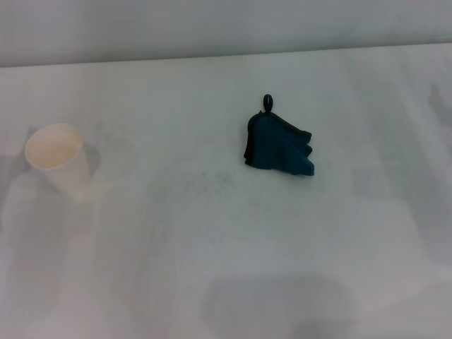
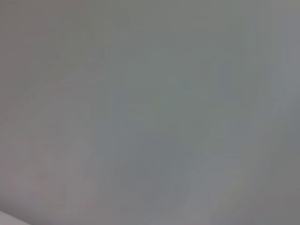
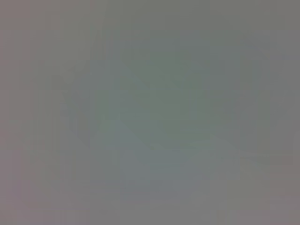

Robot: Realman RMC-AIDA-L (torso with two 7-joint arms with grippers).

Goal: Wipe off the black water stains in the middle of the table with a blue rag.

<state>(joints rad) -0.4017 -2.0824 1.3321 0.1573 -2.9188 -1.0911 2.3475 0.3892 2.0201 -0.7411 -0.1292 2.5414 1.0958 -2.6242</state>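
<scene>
Oddly, neither gripper shows anywhere, so their state cannot be told. Crumpled, the blue rag (image 1: 277,147) lies alone on the table (image 1: 226,268), paper cup (image 1: 58,161) well left.

One tabletop (image 1: 226,268) fills the head view, white and matte. On it lies one rag (image 1: 277,145), teal-blue and crumpled, with one small black loop (image 1: 268,103) at its far corner. One paper cup (image 1: 56,159) stands near the left side, well apart from the rag. Of stains, perhaps one faint cluster of grey specks (image 1: 212,176) shows just left of the rag, too pale to count with any certainty. Both wrist views show only a plain grey field, with nothing in them that can be counted.
</scene>
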